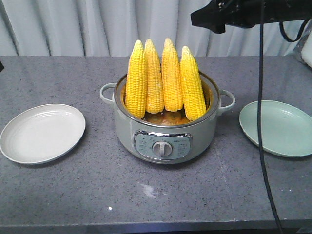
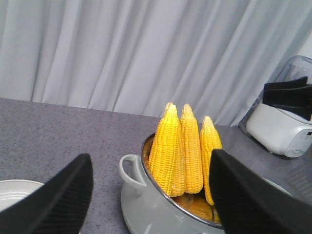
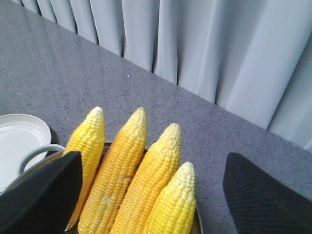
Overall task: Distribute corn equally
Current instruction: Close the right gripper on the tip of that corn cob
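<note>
Right gripper (image 3: 153, 195) open and empty, corn (image 1: 171, 78) just below and ahead of it. Left gripper (image 2: 151, 195) also open, corn ahead. Four cobs stand tips-up in the pot (image 1: 165, 131). Bases hidden by its wall; left wrist view shows three.

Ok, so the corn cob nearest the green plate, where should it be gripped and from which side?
Probably its upper half, coming from above on the side of the green plate. The cob stands upright, tip up, its lower end down inside the pot, and another cob crowds its other side.
</note>
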Available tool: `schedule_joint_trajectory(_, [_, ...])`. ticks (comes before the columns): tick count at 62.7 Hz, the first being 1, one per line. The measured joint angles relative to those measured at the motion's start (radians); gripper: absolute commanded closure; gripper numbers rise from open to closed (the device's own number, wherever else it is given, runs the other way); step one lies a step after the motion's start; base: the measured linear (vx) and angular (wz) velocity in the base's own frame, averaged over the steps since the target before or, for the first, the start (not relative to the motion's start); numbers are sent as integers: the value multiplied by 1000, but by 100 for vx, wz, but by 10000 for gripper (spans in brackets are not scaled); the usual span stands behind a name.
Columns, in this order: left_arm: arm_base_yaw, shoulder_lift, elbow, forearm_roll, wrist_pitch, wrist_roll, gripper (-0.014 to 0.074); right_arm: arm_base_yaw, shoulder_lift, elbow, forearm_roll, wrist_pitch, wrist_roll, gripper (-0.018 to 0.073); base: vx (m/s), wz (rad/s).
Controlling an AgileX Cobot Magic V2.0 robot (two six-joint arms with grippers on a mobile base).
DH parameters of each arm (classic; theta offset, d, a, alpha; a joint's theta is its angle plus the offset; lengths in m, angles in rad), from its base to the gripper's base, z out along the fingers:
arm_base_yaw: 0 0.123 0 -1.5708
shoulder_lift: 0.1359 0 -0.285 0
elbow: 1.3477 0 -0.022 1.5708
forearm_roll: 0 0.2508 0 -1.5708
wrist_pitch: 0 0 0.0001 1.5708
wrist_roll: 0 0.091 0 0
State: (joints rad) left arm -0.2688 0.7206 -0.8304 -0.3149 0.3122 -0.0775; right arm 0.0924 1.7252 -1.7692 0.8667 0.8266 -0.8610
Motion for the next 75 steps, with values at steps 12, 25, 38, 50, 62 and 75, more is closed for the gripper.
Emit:
schedule_joint_trajectory(12, [0, 0, 0, 0, 0, 0, 101, 45, 115, -33, -35, -28, 9, -16, 0, 0])
schedule_joint_trajectory(25, [0, 0, 0, 0, 0, 0, 101, 71, 183, -36, -91, -106, 63, -16, 0, 0])
schedule_joint_trajectory(38, [0, 0, 0, -1, 17, 0, 101, 71, 242, -37, -104, -90, 82, -3, 0, 0])
schedule_joint_trajectory(50, [0, 0, 0, -1, 32, 0, 101, 71, 254, -37, -138, -81, 85, 133, 0, 0])
schedule_joint_trajectory(62, [0, 0, 0, -1, 35, 0, 101, 71, 254, -37, -143, -44, 86, 384, 0, 0])
schedule_joint_trajectory(75, [0, 0, 0, -1, 35, 0, 101, 71, 254, -38, -143, -29, 83, 573, 0, 0])
